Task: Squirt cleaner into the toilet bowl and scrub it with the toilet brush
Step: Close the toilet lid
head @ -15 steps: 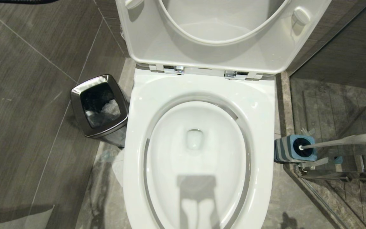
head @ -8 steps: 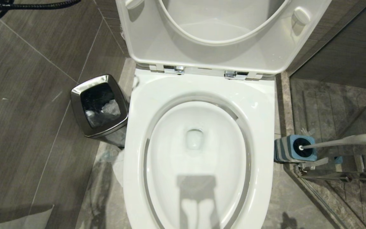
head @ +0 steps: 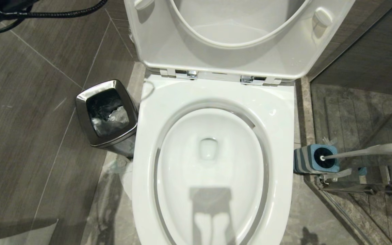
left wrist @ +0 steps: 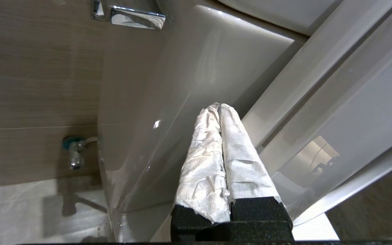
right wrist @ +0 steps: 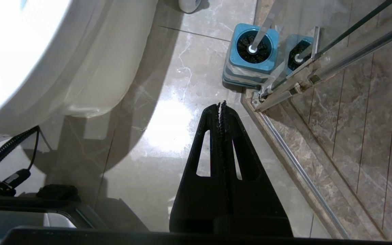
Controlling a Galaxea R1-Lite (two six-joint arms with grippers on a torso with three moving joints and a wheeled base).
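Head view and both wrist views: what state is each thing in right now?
toilet bowl: seat and lid up, no teal cleaner visible in the basin.
toilet brush: standing in its holder, untouched.
waste bin: open top, liner inside.
left end effector: shut, empty, fingers wrapped in white paper, beside the toilet.
right end effector: shut, empty, over the floor.

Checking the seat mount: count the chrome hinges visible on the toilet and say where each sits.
2. The left hinge and the right hinge sit side by side at the back of the toilet bowl, under the raised lid. None appears hidden.
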